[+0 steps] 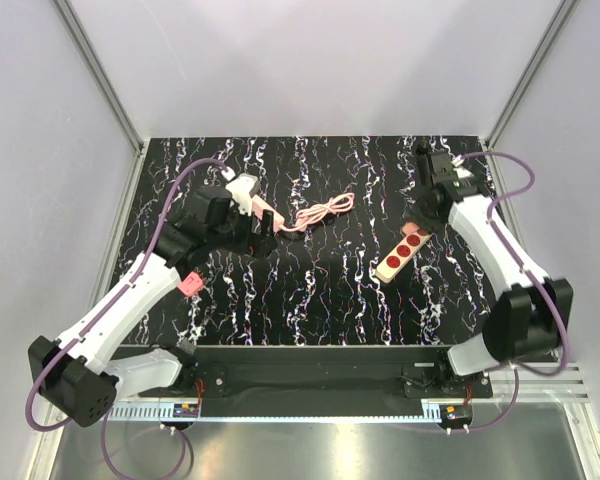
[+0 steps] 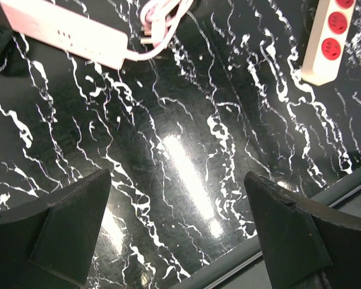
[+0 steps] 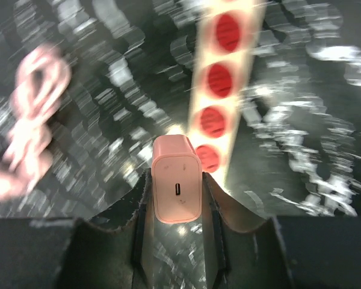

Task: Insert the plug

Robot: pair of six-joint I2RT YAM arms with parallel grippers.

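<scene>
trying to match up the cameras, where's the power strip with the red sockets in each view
top external: the power strip lies diagonally, right of centre
left wrist: top right corner, cut off by the edge
right wrist: upper middle, blurred, beyond the pink plug
shared landmark: the coiled pink cable, left of the strip in every view

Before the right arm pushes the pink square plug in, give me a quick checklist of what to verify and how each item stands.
1. Pink square plug clamped in the right gripper: ok.
2. Cream power strip with red sockets lies flat on the black marbled table: ok.
3. Plug lined up with a socket: cannot tell, the wrist view is blurred.
4. Left gripper open, empty, away from the strip: ok.
5. Coiled pink cable lies apart from the strip: ok.
</scene>
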